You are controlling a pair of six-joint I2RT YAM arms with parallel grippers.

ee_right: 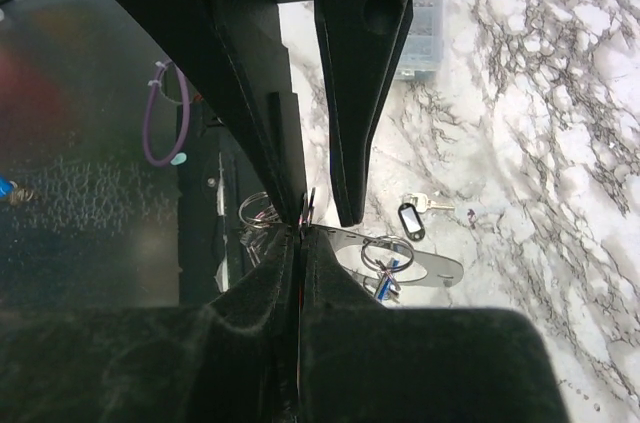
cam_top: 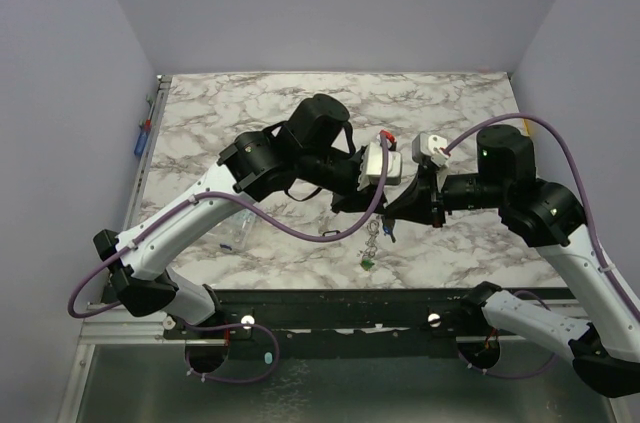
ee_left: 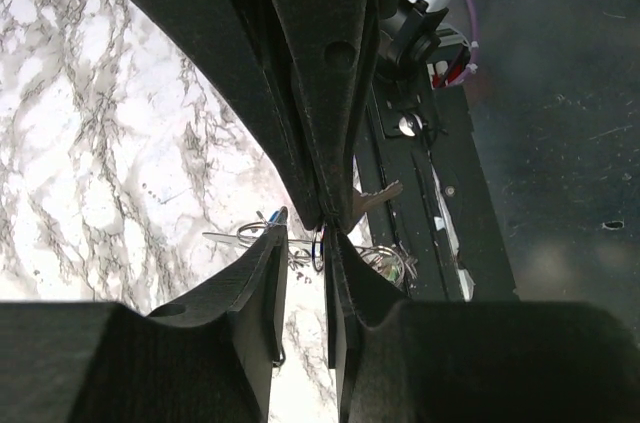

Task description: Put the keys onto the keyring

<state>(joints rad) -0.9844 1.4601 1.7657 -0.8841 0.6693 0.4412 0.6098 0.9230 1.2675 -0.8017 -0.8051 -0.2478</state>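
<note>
Left gripper (ee_left: 305,228): jaws narrowly parted, one finger on either side of the keyring (ee_left: 318,248), tip to tip with the right gripper (ee_right: 300,228).
Right gripper: clenched on the keyring's thin wire at its fingertips.
Keyring: edge-on between both grippers' tips, above the marble table (cam_top: 450,103).
Keys: blue-headed key (ee_right: 385,283) just beside the right gripper's tips; green tag (cam_top: 368,263) beyond it.
Clear plastic container (cam_top: 235,233): well apart from both grippers, on the left arm's side; contents cannot be made out.
</note>
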